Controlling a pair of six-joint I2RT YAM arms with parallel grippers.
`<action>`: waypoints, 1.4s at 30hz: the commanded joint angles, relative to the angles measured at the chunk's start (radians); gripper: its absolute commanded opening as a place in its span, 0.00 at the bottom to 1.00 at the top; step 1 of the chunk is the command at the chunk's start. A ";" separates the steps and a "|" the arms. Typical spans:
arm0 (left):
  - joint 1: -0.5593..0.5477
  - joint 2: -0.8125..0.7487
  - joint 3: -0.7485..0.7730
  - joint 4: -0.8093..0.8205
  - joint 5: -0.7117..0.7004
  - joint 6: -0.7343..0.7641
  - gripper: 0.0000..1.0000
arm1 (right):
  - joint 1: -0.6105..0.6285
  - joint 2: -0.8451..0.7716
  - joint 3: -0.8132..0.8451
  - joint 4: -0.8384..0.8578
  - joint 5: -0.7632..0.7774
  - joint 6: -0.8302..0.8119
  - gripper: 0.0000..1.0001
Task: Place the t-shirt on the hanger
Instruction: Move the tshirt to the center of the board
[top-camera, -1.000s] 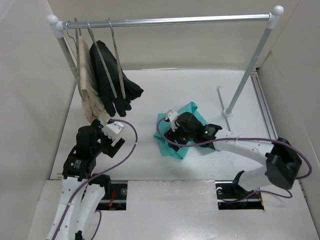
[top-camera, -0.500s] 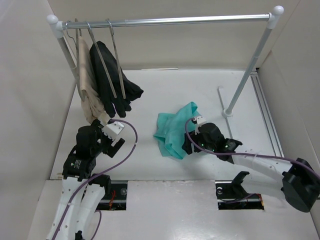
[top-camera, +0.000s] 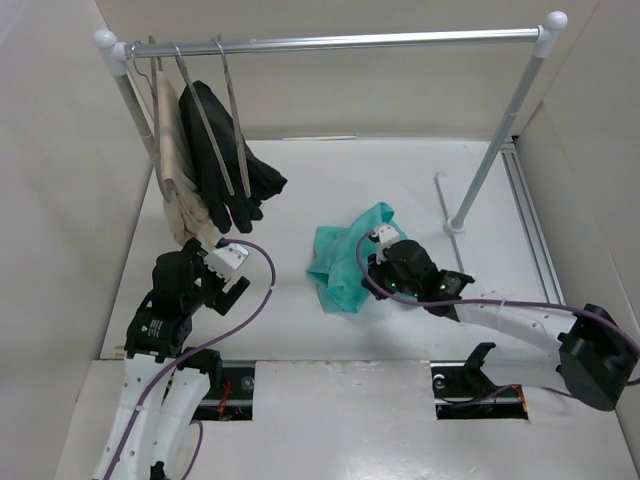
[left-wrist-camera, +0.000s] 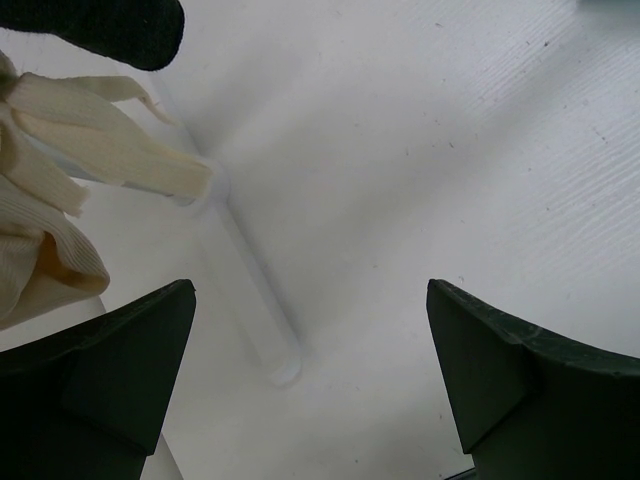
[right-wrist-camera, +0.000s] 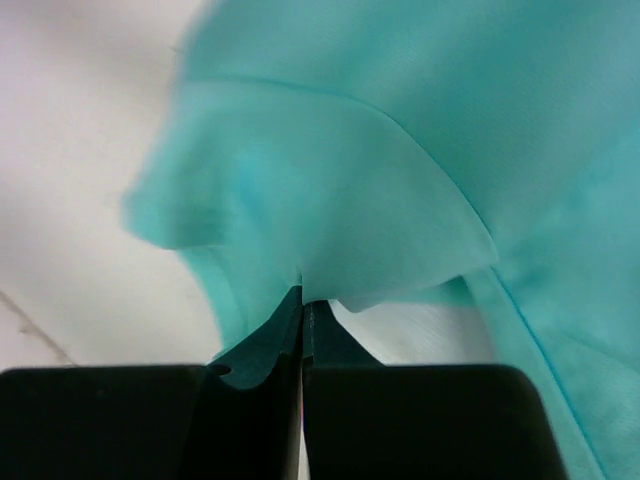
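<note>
T-shirt: the t-shirt was teal-green, soft and smooth, crumpled in a low heap of rounded folds near the middle of the white bench.
Right hand: the right hand was clenched on the t-shirt. Its flat black fingers were pressed together with a thin curved fold of the cloth pinched between them, at the heap's right side.
Left hand: the left hand was released and grasped nothing. Its two dark, blocky fingers were spread wide above bare bench near the left edge.
Hanger: the hanger was slim and grey-silver with straight sloping arms. It hung bare by a thin wire hook at the left end of the rail.
Rail: a shiny metal tube with round white end knobs, across the far side.
Neighbours: a ribbed beige garment and a black garment hung just left of the hanger.
Bench surface: matte white and faintly ridged.
</note>
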 joint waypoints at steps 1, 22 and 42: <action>0.000 -0.011 0.020 0.012 0.006 0.010 1.00 | 0.131 -0.002 0.180 -0.001 0.082 -0.092 0.00; -0.009 -0.011 0.002 0.031 0.004 0.010 1.00 | 0.362 0.457 0.708 -0.084 -0.257 -0.516 0.65; -0.018 -0.011 -0.017 0.041 0.004 0.028 1.00 | 0.362 -0.022 1.062 -0.505 0.324 -0.439 0.77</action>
